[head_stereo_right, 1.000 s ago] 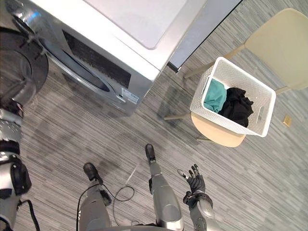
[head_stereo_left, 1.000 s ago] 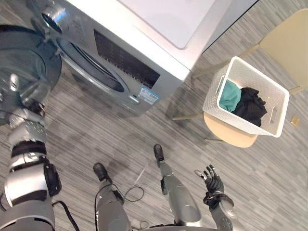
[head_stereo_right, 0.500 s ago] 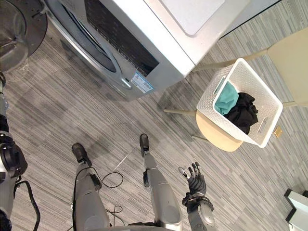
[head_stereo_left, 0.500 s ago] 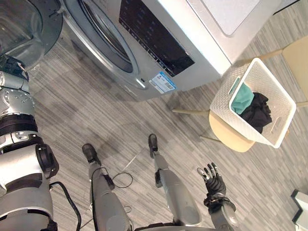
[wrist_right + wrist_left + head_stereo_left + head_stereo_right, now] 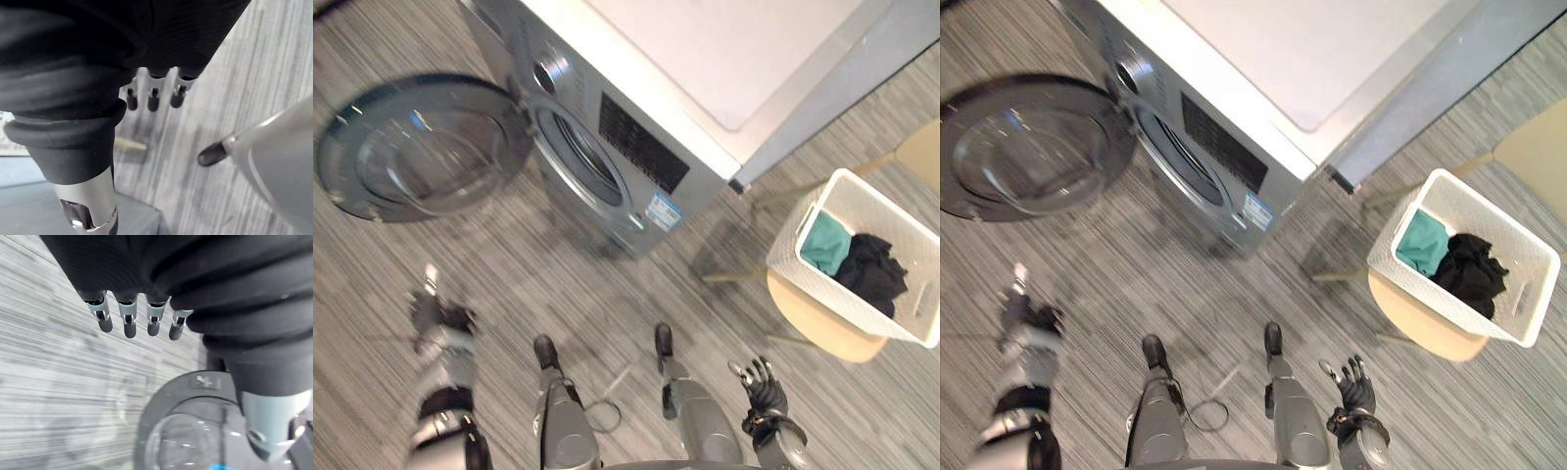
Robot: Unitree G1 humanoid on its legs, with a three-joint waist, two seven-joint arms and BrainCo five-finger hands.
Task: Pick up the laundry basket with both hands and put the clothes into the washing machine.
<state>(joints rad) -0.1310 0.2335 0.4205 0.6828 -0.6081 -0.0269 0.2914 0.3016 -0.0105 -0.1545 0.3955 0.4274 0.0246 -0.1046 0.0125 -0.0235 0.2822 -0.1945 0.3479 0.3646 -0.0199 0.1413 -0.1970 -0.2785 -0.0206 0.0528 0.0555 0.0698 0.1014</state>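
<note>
White basket (image 5: 791, 235) sits on a beige chair (image 5: 822, 331) right of the washer (image 5: 636, 157), with teal (image 5: 827, 245) and black clothes (image 5: 873, 274) inside. Right robot hand (image 5: 766, 390) has its fingers spread and is empty, nearer the robot than the basket and apart from it. Left robot hand (image 5: 438, 315) has straight fingers and is empty, well apart from the basket, over the floor near the open washer door (image 5: 421, 147).

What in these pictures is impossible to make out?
Inside the washer drum: dark at this angle in both eye views, contents unseen.
Bottom of the basket: covered by the clothes.
The chair: back cut off by the right edge, seat partly under the basket.
The left hand: blurred in the eye views.
</note>
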